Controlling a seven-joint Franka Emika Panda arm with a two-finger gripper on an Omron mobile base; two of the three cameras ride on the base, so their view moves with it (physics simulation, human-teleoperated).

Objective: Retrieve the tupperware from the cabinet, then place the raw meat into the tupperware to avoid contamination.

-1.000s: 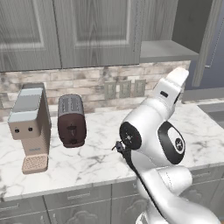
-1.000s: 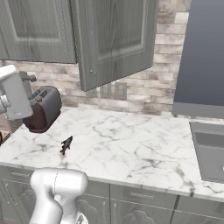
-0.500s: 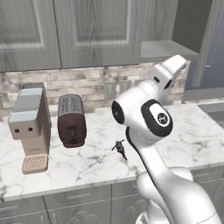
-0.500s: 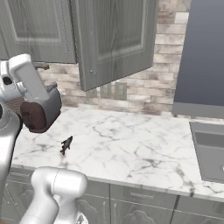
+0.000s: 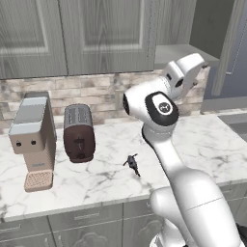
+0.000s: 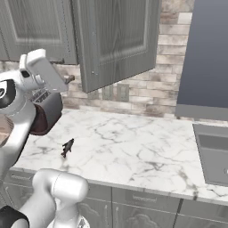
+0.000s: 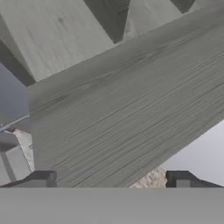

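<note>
- Reaching up toward the cabinet point(image 5: 103, 34) is the step in hand, I judge; the arm is raised w/ the hand point(image 7: 111, 178) near the cabinet's underside and open shelf.
- Hand state: released, fingers point(image 7: 41, 178) spread wide, nothing between them.
- Hand view looks close-up at the wood-grain inner face point(image 7: 131, 109) of the open cabinet door; no tupperware visible from this angle, so can't tell where inside it sits.
- One cabinet door point(image 6: 116, 40) hangs open, swung out over the tabletop point(image 6: 133, 142); other door looks closed in left base view.
- Doing it well: lift the hand above the shelf edge before pushing in, else fingers hit the board. Keep wrist clear of the open door's edge.
- Keep fingers spread til the container is between them; approach level w/ the shelf.
- Raw meat: likely the small dark item point(image 5: 131, 163) on the tabletop below the cabinet, too small to be sure. Leave it alone for now.
- Toaster point(image 5: 78, 132) and coffee machine point(image 5: 33, 137) stand below the cabinet, to its left side, well apart from the hand; elbow swing is the risk there.
</note>
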